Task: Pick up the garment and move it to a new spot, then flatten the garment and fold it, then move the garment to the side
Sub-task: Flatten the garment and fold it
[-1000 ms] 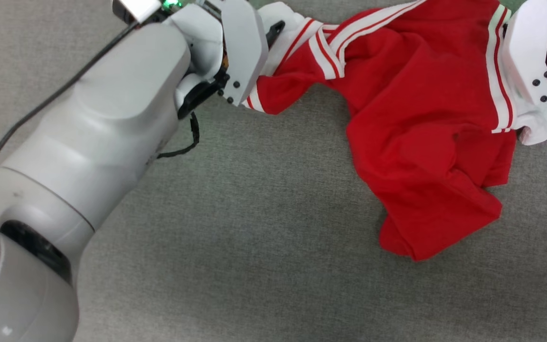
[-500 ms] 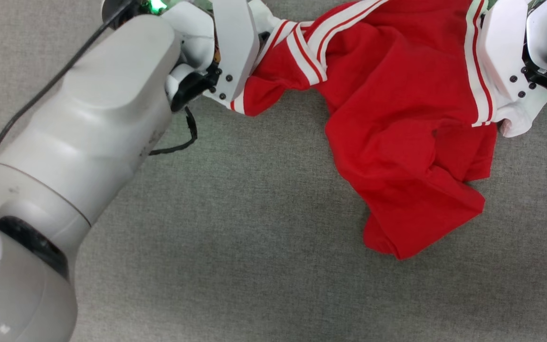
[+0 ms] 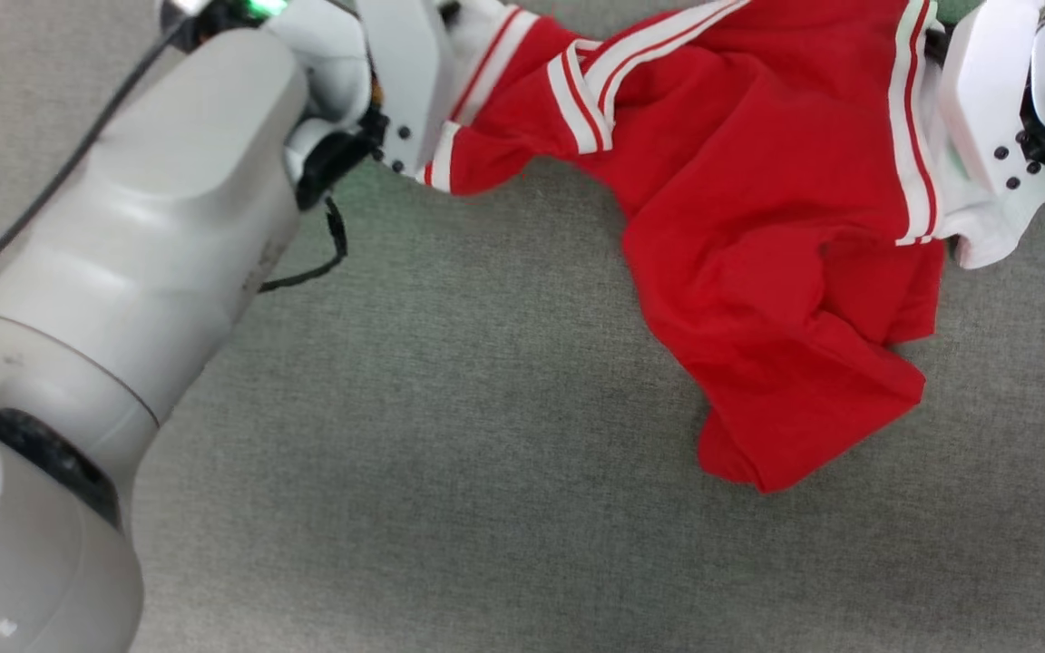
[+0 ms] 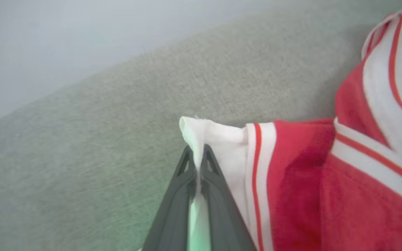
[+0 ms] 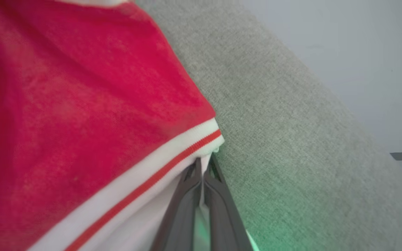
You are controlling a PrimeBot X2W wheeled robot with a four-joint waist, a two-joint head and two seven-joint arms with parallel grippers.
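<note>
Left wrist view: the left gripper (image 4: 196, 153) has its two dark fingers pressed together, pinching a fold of the white sleeve (image 4: 218, 139). A small tuft of that cloth stands just past the fingertips. The garment (image 4: 309, 188) spreads away to the right of the fingers: first the white sleeve, then striped trim (image 4: 257, 153), then red body cloth. A grey fabric surface (image 4: 82, 146) lies left of the fingers and beyond them, with a pale blurred wall (image 4: 65, 42) past its far edge.

Right wrist view: the right gripper (image 5: 202, 165) is also closed, its fingers nipping a white edge of the garment. The red and white trim runs just above the tips. Red cloth lies to the left of the fingers and above them; white cloth hangs down their left side. The grey surface lies to the right of the fingers.

Head view: the garment stretches between the two pale wrist housings, one end at each gripper. The housings hide most of the fingers. Between the grippers its red body droops nearer the robot in loose folds, ending in a crumpled corner. Whether that corner rests on the surface or hangs just above it I cannot tell. The left forearm (image 3: 151, 236) runs back from the left gripper, with a black cable (image 3: 327, 263) looping beside the wrist.
</note>
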